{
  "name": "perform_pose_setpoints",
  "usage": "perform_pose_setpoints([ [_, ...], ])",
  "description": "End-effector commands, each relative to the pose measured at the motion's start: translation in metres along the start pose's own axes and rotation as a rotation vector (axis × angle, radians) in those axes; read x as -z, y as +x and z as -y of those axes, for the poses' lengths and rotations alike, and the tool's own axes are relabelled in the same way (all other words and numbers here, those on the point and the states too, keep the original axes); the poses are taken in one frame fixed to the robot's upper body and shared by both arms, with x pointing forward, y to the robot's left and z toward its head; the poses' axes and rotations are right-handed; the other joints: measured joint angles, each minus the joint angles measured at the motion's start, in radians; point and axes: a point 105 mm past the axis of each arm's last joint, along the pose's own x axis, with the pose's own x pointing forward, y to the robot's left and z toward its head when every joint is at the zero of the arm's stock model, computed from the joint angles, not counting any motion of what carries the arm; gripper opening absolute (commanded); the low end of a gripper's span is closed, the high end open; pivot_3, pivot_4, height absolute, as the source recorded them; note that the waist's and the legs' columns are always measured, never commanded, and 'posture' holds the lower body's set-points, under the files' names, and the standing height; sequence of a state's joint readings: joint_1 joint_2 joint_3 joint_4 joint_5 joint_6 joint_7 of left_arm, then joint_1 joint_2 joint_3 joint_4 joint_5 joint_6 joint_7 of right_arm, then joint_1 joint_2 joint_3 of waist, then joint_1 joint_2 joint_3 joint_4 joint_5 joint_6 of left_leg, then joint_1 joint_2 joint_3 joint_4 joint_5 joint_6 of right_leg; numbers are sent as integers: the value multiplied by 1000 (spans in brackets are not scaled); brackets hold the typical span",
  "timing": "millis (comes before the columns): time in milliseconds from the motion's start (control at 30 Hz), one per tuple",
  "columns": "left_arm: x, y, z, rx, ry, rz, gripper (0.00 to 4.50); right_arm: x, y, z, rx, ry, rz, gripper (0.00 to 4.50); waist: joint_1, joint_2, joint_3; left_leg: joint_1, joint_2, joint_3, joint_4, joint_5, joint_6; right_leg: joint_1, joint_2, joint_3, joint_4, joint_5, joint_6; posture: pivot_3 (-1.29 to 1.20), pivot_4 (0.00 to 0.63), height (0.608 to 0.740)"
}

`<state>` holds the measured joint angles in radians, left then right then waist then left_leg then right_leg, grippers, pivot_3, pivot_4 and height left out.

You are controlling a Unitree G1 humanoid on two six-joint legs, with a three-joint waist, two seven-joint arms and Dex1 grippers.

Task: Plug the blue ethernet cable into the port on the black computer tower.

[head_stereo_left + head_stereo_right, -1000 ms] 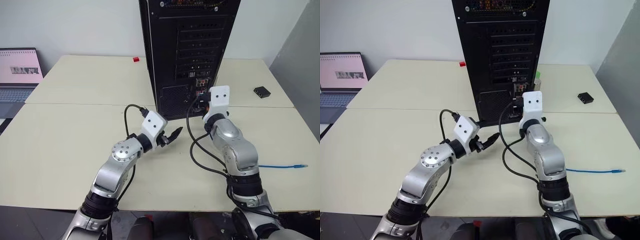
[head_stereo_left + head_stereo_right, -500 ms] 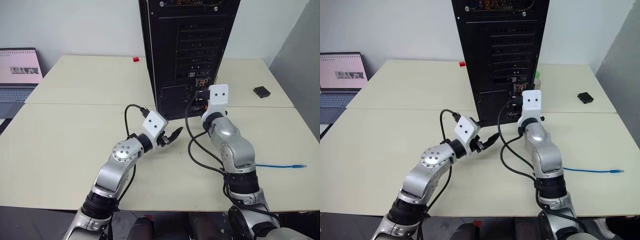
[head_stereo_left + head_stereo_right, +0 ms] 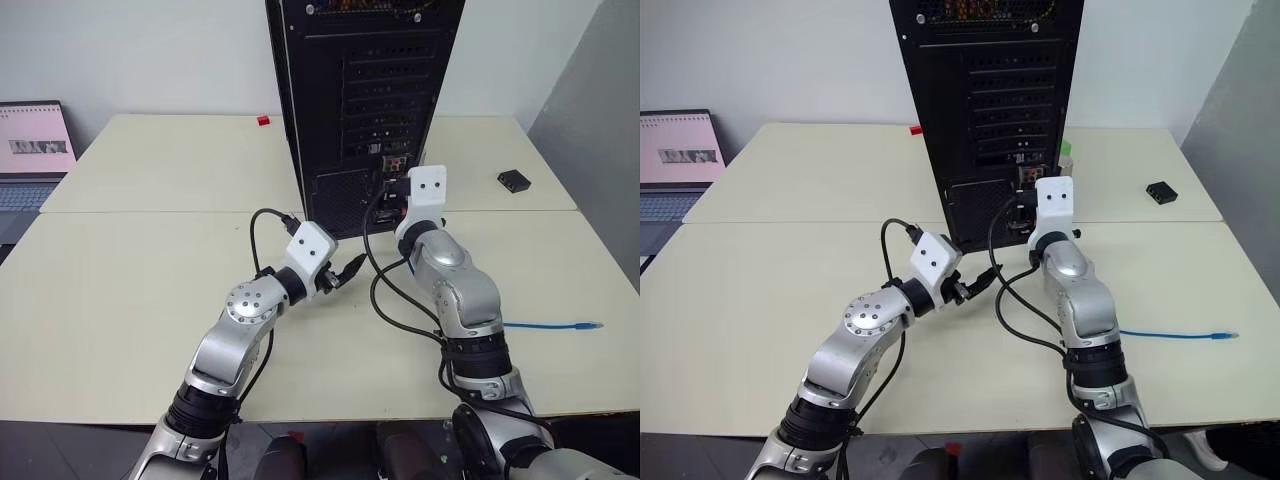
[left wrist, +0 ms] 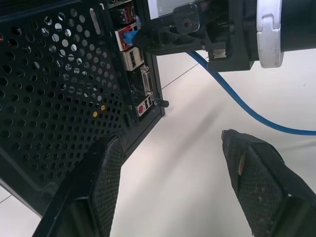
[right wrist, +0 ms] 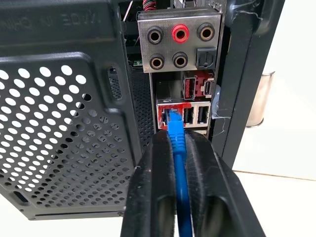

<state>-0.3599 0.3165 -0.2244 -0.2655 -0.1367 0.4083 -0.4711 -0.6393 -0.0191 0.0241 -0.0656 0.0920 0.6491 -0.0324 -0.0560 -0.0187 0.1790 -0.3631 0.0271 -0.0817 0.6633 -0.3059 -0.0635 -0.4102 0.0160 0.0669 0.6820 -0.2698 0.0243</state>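
Note:
The black computer tower (image 3: 360,100) stands upright mid-table with its rear panel toward me. The blue ethernet cable (image 5: 177,148) runs between the fingers of my right gripper (image 5: 178,143), which lie close along both sides of it. Its clear plug sits in the port (image 5: 167,114) among the red sockets. The rest of the cord trails back over the table (image 3: 550,326) to a loose end at the right. My left gripper (image 4: 173,163) hovers open and empty just before the tower's lower mesh, left of the right gripper (image 3: 395,192).
A laptop (image 3: 30,155) sits at the far left edge, a small black box (image 3: 513,180) at the right rear, a small red piece (image 3: 264,121) behind the tower. Black arm cables (image 3: 385,290) loop between my arms. A metal cylinder (image 5: 259,103) stands beside the tower.
The whole picture has shifted a little with the camera. The left arm has moved slightly right against the tower, and the cable lies as before.

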Motion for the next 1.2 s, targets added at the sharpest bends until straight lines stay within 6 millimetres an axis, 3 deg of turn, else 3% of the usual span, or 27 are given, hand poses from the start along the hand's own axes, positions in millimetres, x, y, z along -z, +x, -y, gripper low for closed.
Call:
perform_pose_setpoints([
  [33, -15, -1, -5, -11, 45, 49, 3289, -9, -10, 3, -21, -31, 39, 1410, 1, 0, 0, 0, 0, 0, 0, 0, 0, 0, 0, 0, 0, 0, 0, 0, 150, 740],
  [267, -12, -2, -16, 24, 52, 7, 3289, -17, -35, 13, -73, -100, 42, 2962, 7, 0, 0, -3, -1, 0, -1, 0, 0, -2, -2, 0, -2, 0, 0, 0, 150, 740],
  [333, -8, -6, -31, 9, 99, -36, 3289, -22, -47, 22, -97, -141, 47, 3418, 8, 0, 0, -2, -1, 0, -1, 0, 0, -1, -1, -1, -1, 0, 0, 0, 150, 740],
  [467, -12, -20, -67, -27, 141, -68, 3289, -25, -77, 23, -319, -228, 0, 4403, 7, 0, 1, -2, -1, -1, -1, 0, 0, -1, -1, -1, -2, 0, 0, 0, 150, 740],
  [667, -15, -34, -94, -18, 130, -104, 3289, -31, -95, 45, -396, -311, -37, 4455, 6, 0, 1, -2, -1, -1, -1, 0, 0, -1, 0, -1, -2, 0, 1, 0, 150, 740],
  [1200, -29, -51, -67, 308, 104, -86, 3289, -44, -96, 57, -432, -321, -13, 4455, 8, 0, 2, -2, -1, 0, -1, 0, 0, -1, 0, -1, -2, 0, 1, 0, 150, 740],
])
